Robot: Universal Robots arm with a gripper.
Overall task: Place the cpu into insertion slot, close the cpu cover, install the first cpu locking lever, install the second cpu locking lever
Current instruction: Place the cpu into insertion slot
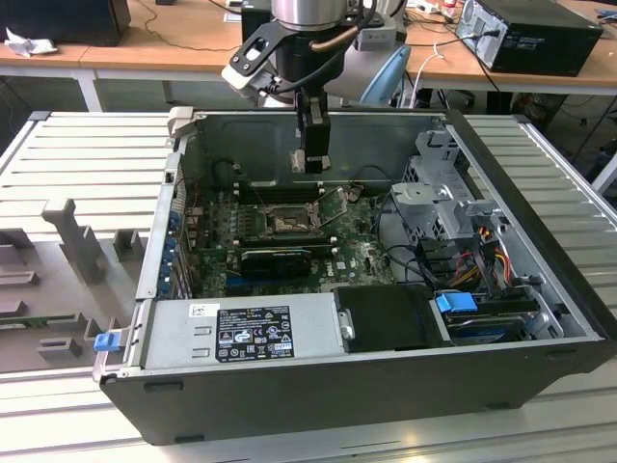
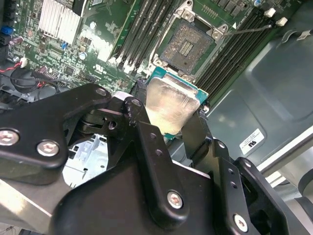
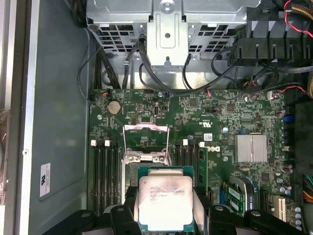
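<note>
My gripper (image 1: 310,162) hangs inside the open computer case, shut on the cpu (image 2: 168,105), a flat square chip with a pale silver top and a green edge. Black fingers (image 2: 146,142) press on two opposite sides of it. The cpu (image 3: 164,200) is held in the air above the green board, just short of the insertion slot (image 2: 188,44), whose dark pin field lies bare. In the exterior view the insertion slot (image 1: 286,222) lies below and slightly to that view's left of the gripper. The cpu cover (image 3: 145,128), a thin metal frame, stands tipped up and open beyond the slot.
Long black memory slots (image 2: 142,34) flank the slot on both sides. A thin wire lever (image 2: 249,30) sticks out beside the slot. A black expansion card (image 1: 275,258), the power supply (image 1: 251,328), a drive cage (image 1: 443,193) with cables and a finned heat sink (image 3: 251,148) crowd the case.
</note>
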